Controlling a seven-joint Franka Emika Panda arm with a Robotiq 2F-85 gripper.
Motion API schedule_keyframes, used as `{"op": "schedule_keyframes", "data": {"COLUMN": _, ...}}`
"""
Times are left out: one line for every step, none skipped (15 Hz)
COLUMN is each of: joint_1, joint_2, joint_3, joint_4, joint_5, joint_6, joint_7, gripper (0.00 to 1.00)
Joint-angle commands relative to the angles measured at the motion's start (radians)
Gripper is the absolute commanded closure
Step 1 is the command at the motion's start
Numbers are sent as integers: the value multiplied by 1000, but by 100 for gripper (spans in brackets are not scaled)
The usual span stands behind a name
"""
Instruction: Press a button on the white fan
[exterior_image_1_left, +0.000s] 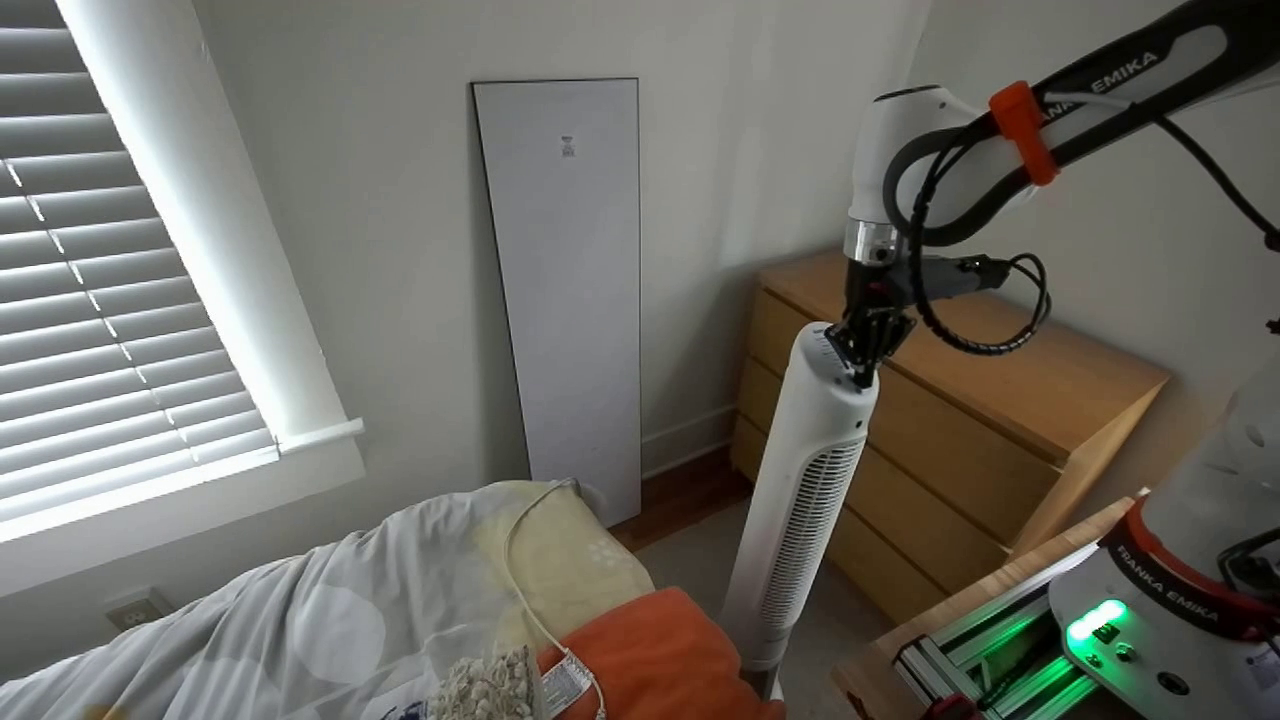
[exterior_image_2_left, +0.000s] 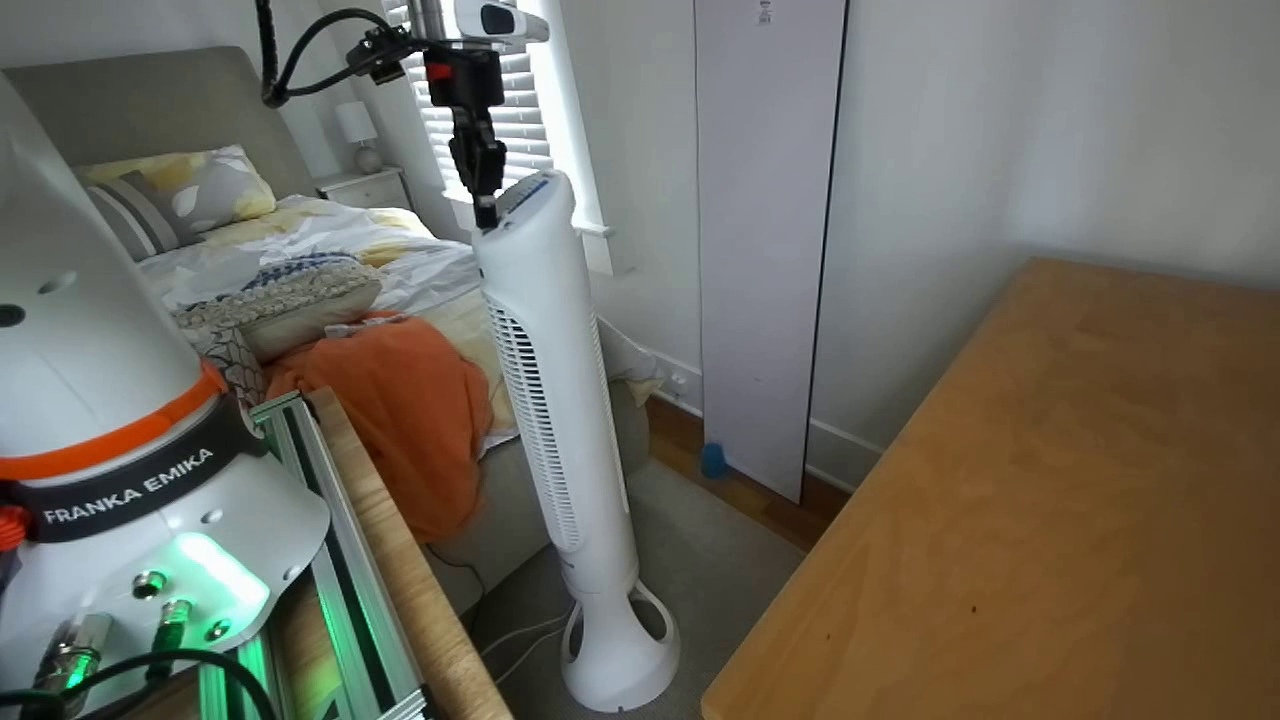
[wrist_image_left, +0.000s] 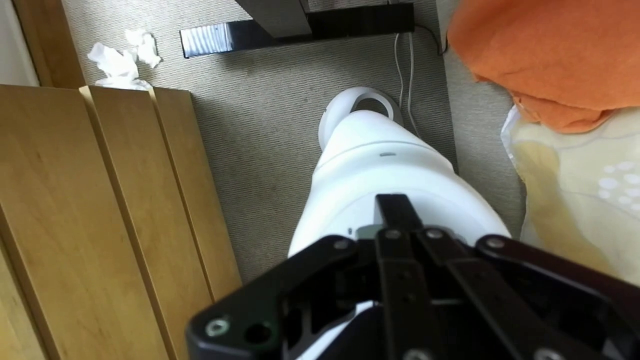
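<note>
You hold the black two-fingered gripper (exterior_image_2_left: 487, 212) pointed down at the lower edge of the slanted top on the tall, slim white tower fan (exterior_image_2_left: 582, 420), its fingers pressed together into a single narrow tip; whether tip and fan touch, you cannot tell from these angles. The fan stands on grey carpet (wrist_image_left: 260, 150) between a light-brown wooden dresser (exterior_image_1_left: 940, 450) and a grey fabric-covered bed (exterior_image_2_left: 510, 515) draped with a crumpled orange cloth (exterior_image_2_left: 400, 410). In both exterior views, a tall, flat white rectangular panel (exterior_image_1_left: 570, 300) stands against the pale wall (exterior_image_1_left: 780, 120).
</note>
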Motion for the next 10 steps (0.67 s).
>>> {"op": "schedule_keyframes", "data": {"joint_1": 17, "joint_2": -25, "joint_3": -10, "joint_4": 8, "joint_5": 13, "joint_6": -50, "joint_7": 6, "gripper": 100}}
{"op": "schedule_keyframes", "data": {"joint_1": 18, "joint_2": -34, "joint_3": -13, "joint_4": 11, "joint_5": 14, "joint_6": -60, "joint_7": 1, "gripper": 100}}
{"op": "schedule_keyframes", "data": {"joint_1": 19, "joint_2": -45, "joint_3": -17, "joint_4": 16, "joint_5": 22, "joint_6": -66, "joint_7": -6, "gripper": 100}}
{"op": "schedule_keyframes", "data": {"joint_1": 20, "joint_2": -51, "joint_3": -21, "joint_4": 22, "joint_5": 27, "joint_6": -77, "joint_7": -10, "gripper": 100}}
{"op": "schedule_keyframes", "data": {"joint_1": 21, "joint_2": -61, "joint_3": -26, "joint_4": 28, "joint_5": 36, "joint_6": -90, "joint_7": -15, "gripper": 100}}
{"op": "schedule_keyframes", "data": {"joint_1": 22, "joint_2": -70, "joint_3": -29, "joint_4": 35, "joint_5": 45, "joint_6": -100, "joint_7": -17, "gripper": 100}}
{"op": "schedule_keyframes", "data": {"joint_1": 23, "joint_2": -81, "joint_3": -34, "joint_4": 45, "joint_5": 55, "joint_6": -124, "joint_7": -21, "gripper": 100}}
{"op": "schedule_keyframes", "data": {"joint_1": 22, "joint_2": -93, "joint_3": -36, "joint_4": 54, "joint_5": 57, "joint_6": -144, "joint_7": -19, "gripper": 100}}
{"op": "schedule_keyframes", "data": {"joint_1": 17, "joint_2": -106, "joint_3": -35, "joint_4": 62, "joint_5": 44, "joint_6": -166, "joint_7": -17, "gripper": 100}}
{"op": "schedule_keyframes", "data": {"joint_1": 13, "joint_2": -120, "joint_3": -34, "joint_4": 74, "joint_5": 29, "joint_6": -192, "joint_7": -16, "gripper": 74}}
